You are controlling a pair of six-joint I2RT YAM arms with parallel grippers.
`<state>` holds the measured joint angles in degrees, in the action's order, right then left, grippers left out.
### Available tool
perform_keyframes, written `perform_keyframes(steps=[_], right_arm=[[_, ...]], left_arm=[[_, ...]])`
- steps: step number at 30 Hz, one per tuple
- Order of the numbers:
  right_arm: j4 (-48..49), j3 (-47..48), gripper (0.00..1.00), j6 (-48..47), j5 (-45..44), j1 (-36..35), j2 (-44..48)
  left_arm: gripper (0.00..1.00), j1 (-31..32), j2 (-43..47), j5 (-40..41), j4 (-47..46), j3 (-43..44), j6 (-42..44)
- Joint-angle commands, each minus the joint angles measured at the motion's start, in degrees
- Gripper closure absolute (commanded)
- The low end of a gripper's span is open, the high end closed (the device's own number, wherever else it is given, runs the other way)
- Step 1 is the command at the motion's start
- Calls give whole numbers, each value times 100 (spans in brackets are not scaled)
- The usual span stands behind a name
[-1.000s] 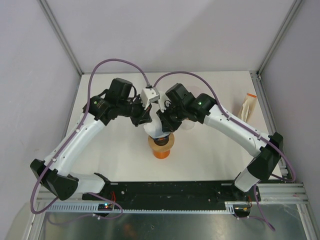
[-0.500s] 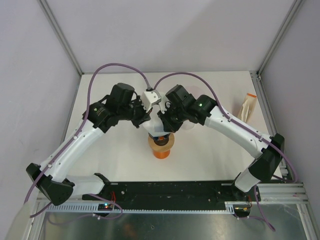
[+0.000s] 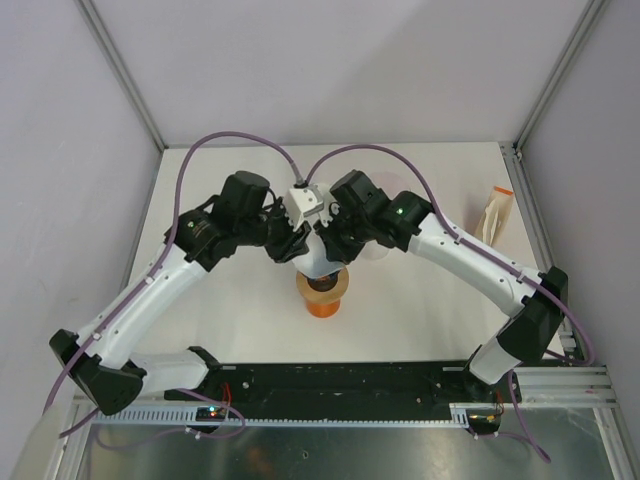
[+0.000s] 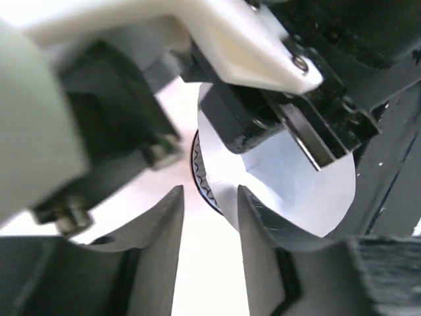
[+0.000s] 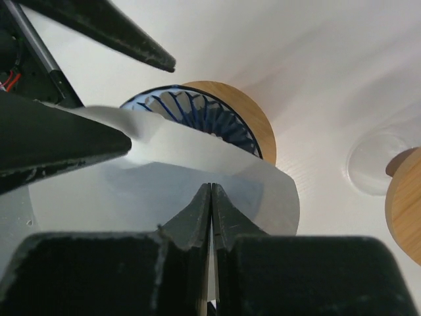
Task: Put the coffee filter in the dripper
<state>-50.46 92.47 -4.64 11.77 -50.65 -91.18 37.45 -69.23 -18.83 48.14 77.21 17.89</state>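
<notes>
Coffee filter [image 5: 197, 171] hangs spread just over the dripper [image 5: 197, 108]. The right fingers [image 5: 187, 224] pinch its edge tight, apparently to steer the cone in. The left fingers [image 4: 158, 243] stand parted beside it, gripping nothing.

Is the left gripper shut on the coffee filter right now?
No, its wrist view shows the left gripper with fingers apart and an open gap between them.

Left end effector [image 4: 209, 197], right end effector [image 5: 210, 189]: two. coffee filter [image 5: 118, 191]: one. dripper [image 5: 197, 112]: one. packet [image 3: 497, 212]: one.
</notes>
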Motion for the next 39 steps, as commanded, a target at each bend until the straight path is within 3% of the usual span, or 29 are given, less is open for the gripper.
perform_keyframes(steps=[1,5,10,21,32,39], right_arm=[[269,103,96,-239,276,-142,200],[193,224,96,-304,257,-167,149],[-90,664,96,-419,66,-246,-95],[-939,1394,97,-569,-345,-576,-783],[-1772,2295,100,-493,-1040,-795,-1449],[-2079,2531,100,-498,-1254,-982,-1370]], left_arm=[[51,-193,206,-155,-56,283,-64],[35,-282,320,-312,-21,569,26],[28,-409,435,-339,4,587,-67],[15,-905,793,1888,9,993,-150],[12,-1029,927,2039,11,842,-155],[12,-1029,855,2028,0,882,-103]])
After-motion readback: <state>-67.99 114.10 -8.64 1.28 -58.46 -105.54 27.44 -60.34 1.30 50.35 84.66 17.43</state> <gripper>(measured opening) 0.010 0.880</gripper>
